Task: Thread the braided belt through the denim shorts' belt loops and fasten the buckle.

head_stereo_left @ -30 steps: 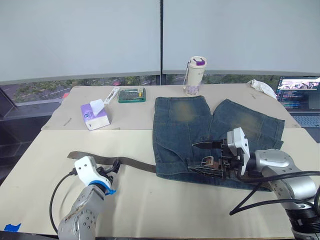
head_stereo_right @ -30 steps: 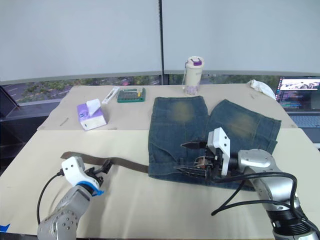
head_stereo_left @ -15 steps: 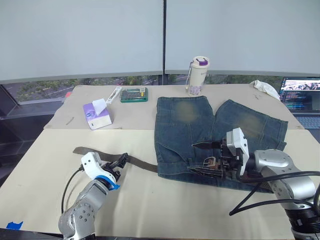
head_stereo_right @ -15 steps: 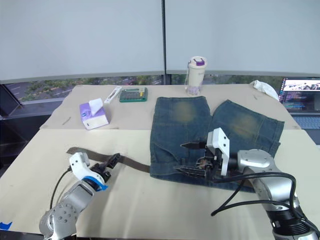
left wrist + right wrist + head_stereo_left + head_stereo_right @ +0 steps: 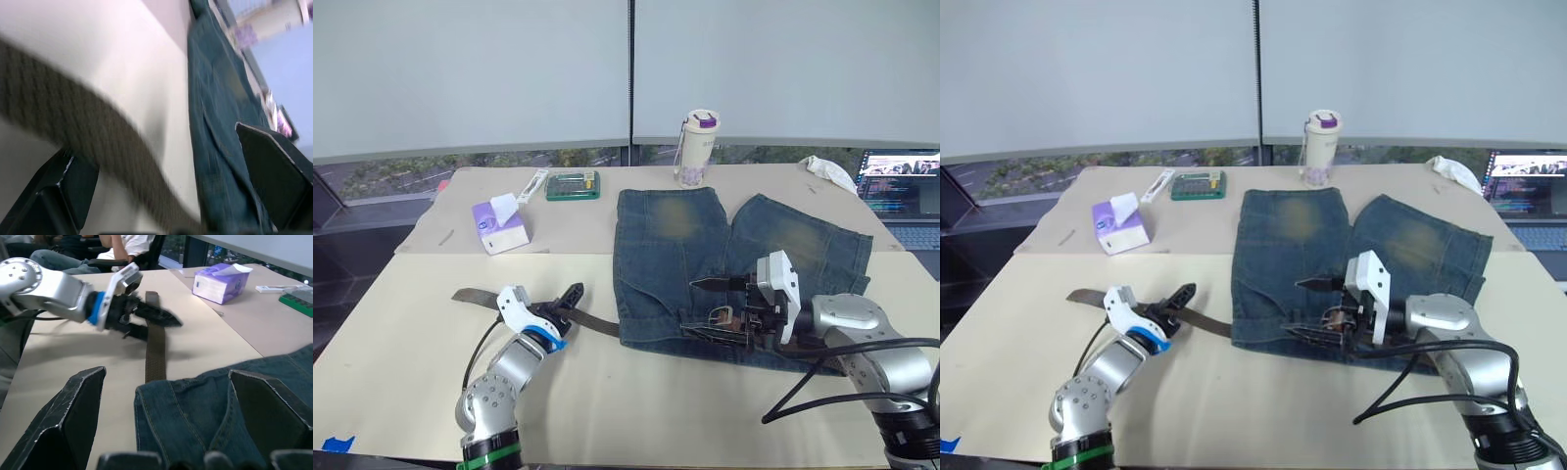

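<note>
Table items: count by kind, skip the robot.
Denim shorts: 1
Braided belt: 1
Tissue box: 1
Bottle: 1
Green case: 1
White cloth: 1
Laptop: 1
White tube: 1
Total: 8

The pale table (image 5: 636,392) carries the denim shorts (image 5: 724,255), spread flat, and the braided belt (image 5: 538,308) lying to their left. Farther back lie a purple tissue box (image 5: 499,225), a green case (image 5: 573,186), a bottle (image 5: 695,149), a white cloth (image 5: 829,172) and a laptop (image 5: 901,191).
</note>
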Controlling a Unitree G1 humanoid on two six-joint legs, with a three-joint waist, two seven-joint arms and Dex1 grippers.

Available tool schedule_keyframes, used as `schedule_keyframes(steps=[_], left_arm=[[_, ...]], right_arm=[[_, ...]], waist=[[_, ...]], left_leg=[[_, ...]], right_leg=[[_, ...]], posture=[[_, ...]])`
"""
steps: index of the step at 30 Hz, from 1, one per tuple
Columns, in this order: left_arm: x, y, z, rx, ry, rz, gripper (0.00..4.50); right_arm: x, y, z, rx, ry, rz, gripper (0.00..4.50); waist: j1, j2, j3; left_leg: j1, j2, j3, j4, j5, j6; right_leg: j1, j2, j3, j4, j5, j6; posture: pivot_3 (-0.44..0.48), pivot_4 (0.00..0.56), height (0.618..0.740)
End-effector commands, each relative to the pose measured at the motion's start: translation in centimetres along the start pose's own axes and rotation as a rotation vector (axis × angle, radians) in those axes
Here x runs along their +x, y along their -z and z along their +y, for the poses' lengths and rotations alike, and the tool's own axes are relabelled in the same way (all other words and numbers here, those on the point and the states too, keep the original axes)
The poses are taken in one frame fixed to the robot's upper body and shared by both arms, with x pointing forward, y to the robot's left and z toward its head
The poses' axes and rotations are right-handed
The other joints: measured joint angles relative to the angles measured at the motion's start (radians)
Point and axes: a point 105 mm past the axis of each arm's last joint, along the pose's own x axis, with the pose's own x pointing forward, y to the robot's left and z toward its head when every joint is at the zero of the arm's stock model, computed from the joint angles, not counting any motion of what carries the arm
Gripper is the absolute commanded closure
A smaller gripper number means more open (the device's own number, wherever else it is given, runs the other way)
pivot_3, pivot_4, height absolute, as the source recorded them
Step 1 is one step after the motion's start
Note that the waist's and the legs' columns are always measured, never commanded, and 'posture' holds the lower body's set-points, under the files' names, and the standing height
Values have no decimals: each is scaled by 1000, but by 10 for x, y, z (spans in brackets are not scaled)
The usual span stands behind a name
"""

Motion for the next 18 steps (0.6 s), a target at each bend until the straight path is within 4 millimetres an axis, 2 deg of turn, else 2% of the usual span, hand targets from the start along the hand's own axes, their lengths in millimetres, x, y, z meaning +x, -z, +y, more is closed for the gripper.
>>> schedule_keyframes(steps=[1,8,18], left_arm=[[4,-28,40,-67,-182,-143,0],[11,-69,59,-94,-255,-286,0],[11,-112,74,-34,-312,-401,0]], right_arm=[[-2,-14,0,-58,12,-35,29],[0,-15,-1,-60,17,-40,29],[2,-18,-1,-64,27,-57,29]], waist=[[-8,0,0],[-38,0,0],[-42,2,-1]], left_leg=[[0,0,0,0,0,0],[1,4,0,-2,0,-3],[1,3,-1,-3,0,-3]], right_leg=[[0,0,0,0,0,0],[-1,2,0,1,0,0],[-2,2,0,2,0,0]], posture=[[0,150,740],[0,150,740],[0,150,740]])
